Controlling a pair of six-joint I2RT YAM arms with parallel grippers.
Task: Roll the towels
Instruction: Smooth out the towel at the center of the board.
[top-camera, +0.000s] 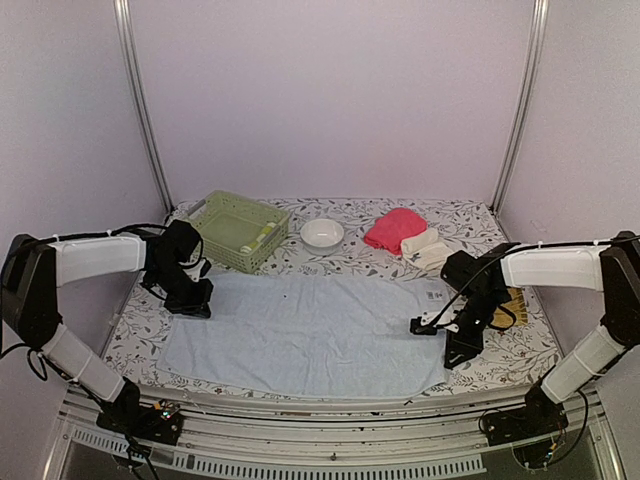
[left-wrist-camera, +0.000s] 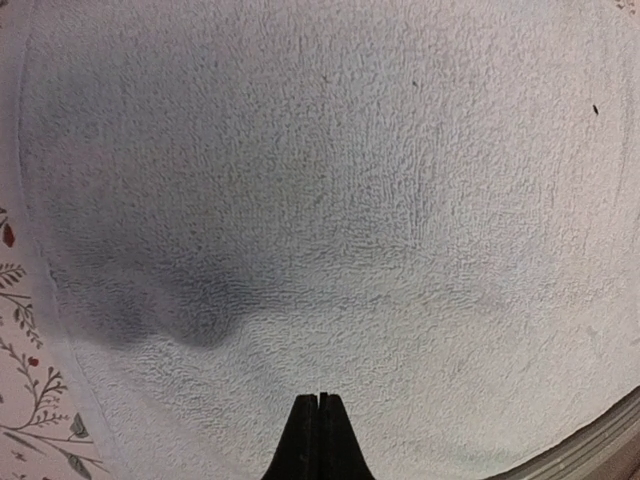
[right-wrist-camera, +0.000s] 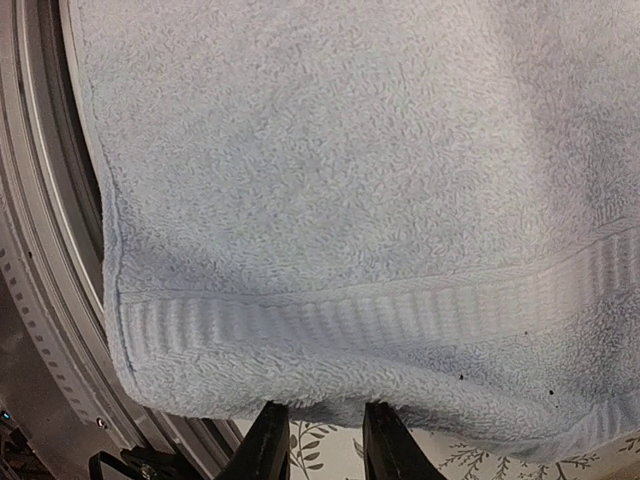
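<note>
The pale blue towel (top-camera: 310, 335) lies flat on the bench (top-camera: 500, 365), centre frame. Left jaws are closed on nothing above it; right jaws are narrowly parted at its hem, grip unclear. A shallow pinch could slip off.

Soft even overhead light; dark shadow on pale blue towel (left-wrist-camera: 400, 200); wrist views sharp, edges bent.

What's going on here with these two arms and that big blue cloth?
Two robot arms are working on a large pale blue towel that is spread flat on the table and not yet rolled. The left gripper is shut, near the towel's far left corner. The right gripper is at its right edge, fingers slightly apart; whether they pinch the hem is unclear. The green basket is empty. A pink towel and a cream-white roll sit behind.
</note>
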